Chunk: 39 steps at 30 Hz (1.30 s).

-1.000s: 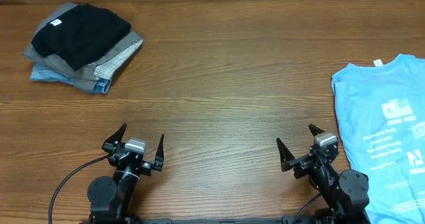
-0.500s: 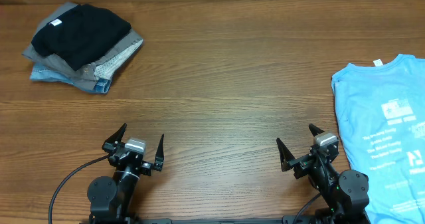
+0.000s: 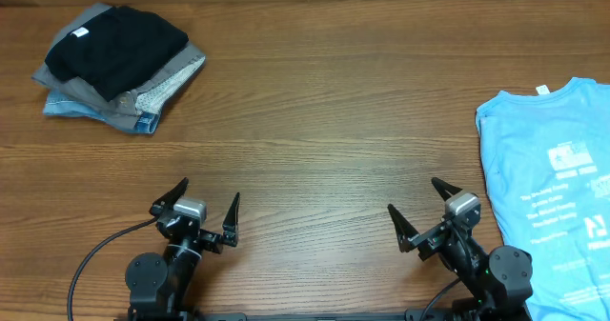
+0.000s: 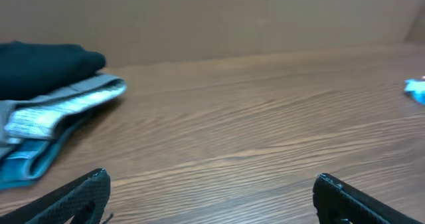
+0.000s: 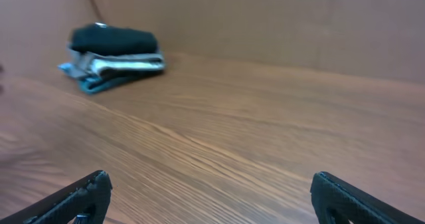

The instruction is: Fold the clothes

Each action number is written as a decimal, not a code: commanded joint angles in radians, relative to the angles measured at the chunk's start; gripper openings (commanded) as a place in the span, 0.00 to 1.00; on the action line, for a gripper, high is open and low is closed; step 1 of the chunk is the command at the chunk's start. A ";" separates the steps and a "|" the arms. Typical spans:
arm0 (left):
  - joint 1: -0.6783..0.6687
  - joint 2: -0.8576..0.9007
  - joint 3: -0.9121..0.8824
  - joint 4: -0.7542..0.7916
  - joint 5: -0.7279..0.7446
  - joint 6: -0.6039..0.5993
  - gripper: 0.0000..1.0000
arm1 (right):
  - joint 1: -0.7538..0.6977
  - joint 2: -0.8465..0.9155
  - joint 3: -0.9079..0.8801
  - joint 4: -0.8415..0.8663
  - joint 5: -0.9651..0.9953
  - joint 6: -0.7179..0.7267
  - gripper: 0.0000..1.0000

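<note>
A light sky-blue fabric T-shirt point(image 3: 543, 188) with white printed logos lies spread flat at the right edge of the overhead frame on the brown wood-grain tabletop point(image 3: 324, 111). A folded stack point(image 3: 119, 62) of black, grey and blue garments sits at the upper left. The left hand point(image 3: 210, 189) at the lower left and the right hand point(image 3: 412, 194) at the lower right, near the shirt but not touching it, both have their fingers spread wide and grip nothing.

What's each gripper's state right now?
Left gripper: open, holding nothing.
Right gripper: open, holding nothing.
</note>
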<state>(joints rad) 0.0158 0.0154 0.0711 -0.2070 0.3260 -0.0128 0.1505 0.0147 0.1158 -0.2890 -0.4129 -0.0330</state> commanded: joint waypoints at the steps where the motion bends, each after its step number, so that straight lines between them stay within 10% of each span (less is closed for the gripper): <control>1: 0.010 -0.011 0.034 0.013 0.088 -0.077 1.00 | -0.002 -0.011 0.019 0.029 -0.060 0.091 1.00; 12: 0.010 0.138 0.388 -0.203 -0.012 -0.073 1.00 | -0.002 0.116 0.273 -0.063 0.023 0.247 1.00; 28: 0.010 0.959 1.194 -0.787 -0.021 -0.043 1.00 | -0.002 1.036 1.064 -0.630 0.060 0.137 1.00; 39: 0.010 1.076 1.273 -0.837 0.146 -0.038 1.00 | -0.139 1.341 1.211 -0.759 0.150 0.320 1.00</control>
<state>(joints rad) 0.0158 1.0889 1.3155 -1.0607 0.4034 -0.0719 0.1070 1.3037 1.2808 -1.0672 -0.3294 0.1772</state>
